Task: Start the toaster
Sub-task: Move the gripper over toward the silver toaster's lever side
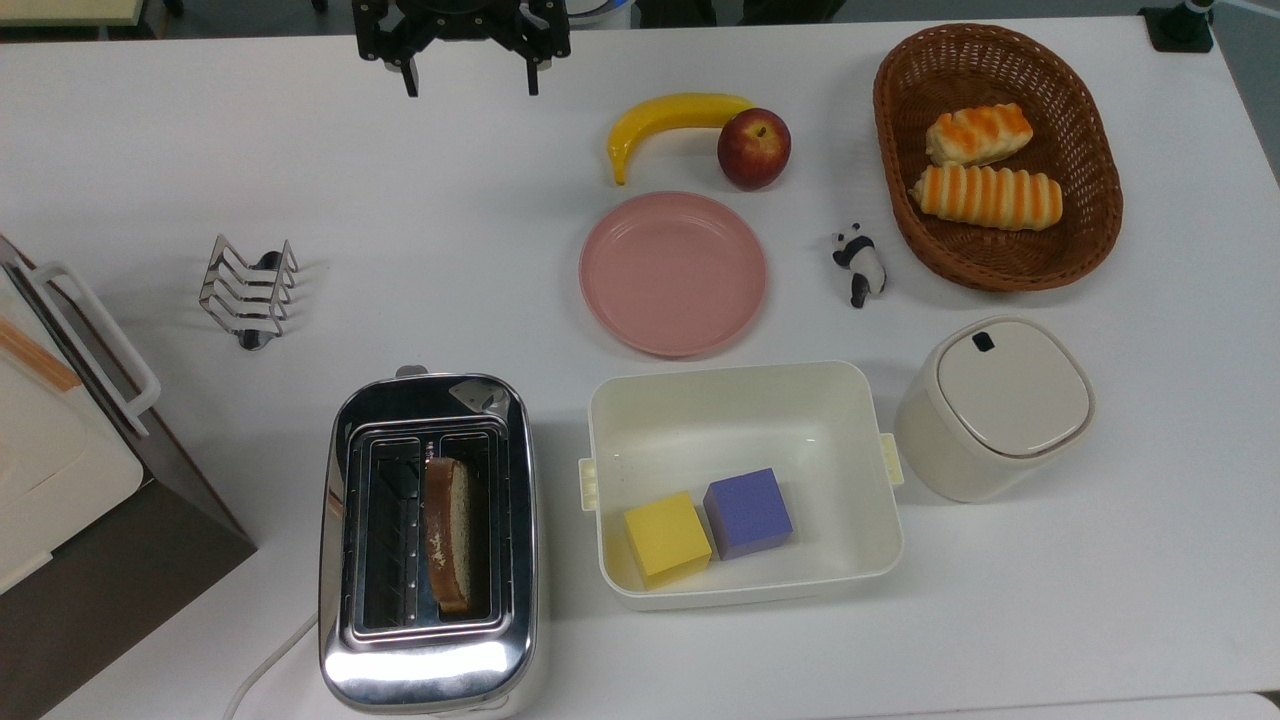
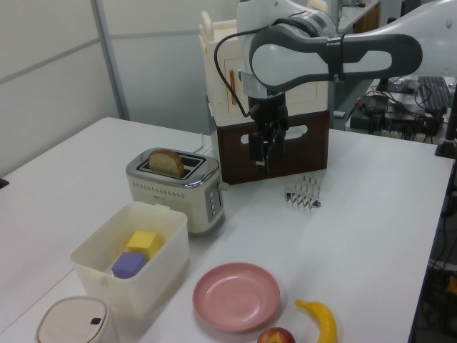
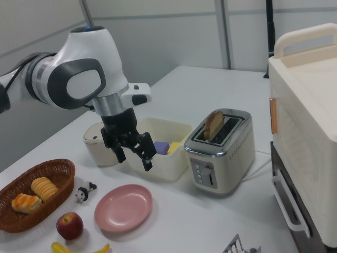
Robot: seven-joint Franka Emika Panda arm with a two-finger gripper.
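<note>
The chrome toaster stands at the near edge of the table in the top view, its white cord trailing off to the top view's left. A slice of bread stands up out of one slot. The small lever is on the end that faces the table's middle, and it also shows on the toaster front beside a column of buttons. My gripper hangs open and empty above the far edge of the table, well away from the toaster. In the left view the gripper points straight down. In the right view the gripper holds nothing.
A wire toast rack sits left of gripper and toaster in the top view. A white-and-brown appliance fills the top view's left edge. A cream tub with two cubes sits beside the toaster. Farther off are a pink plate, banana, apple, basket and lidded container.
</note>
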